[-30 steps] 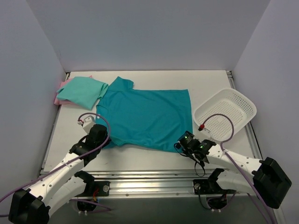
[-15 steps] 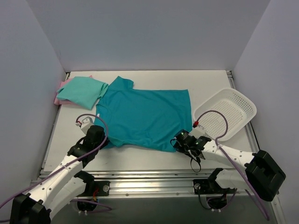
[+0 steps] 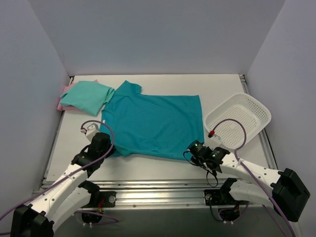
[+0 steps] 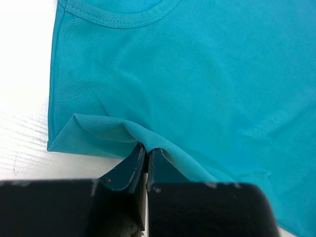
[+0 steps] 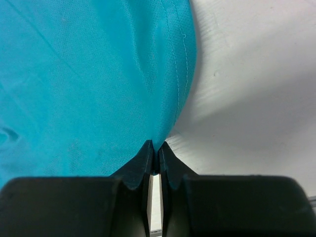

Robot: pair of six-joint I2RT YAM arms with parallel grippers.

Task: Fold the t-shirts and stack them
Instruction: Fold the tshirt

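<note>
Overhead, teal t-shirt (image 3: 153,126) spread flat mid-table, mint t-shirt (image 3: 88,96) folded atop pink t-shirt (image 3: 61,104) far left, left wrist, left gripper (image 4: 146,150) pinching a raised fold at the teal edge, right wrist, right gripper (image 5: 154,148) clamped on its hem corner

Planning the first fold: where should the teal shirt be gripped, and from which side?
Grip it by its near long edge, at both ends, coming low from the robot's side. The teal shirt lies flat with its collar to the left and hem to the right, so that edge is closest. The left gripper pinches it at the collar end and the right gripper at the hem corner.
</note>
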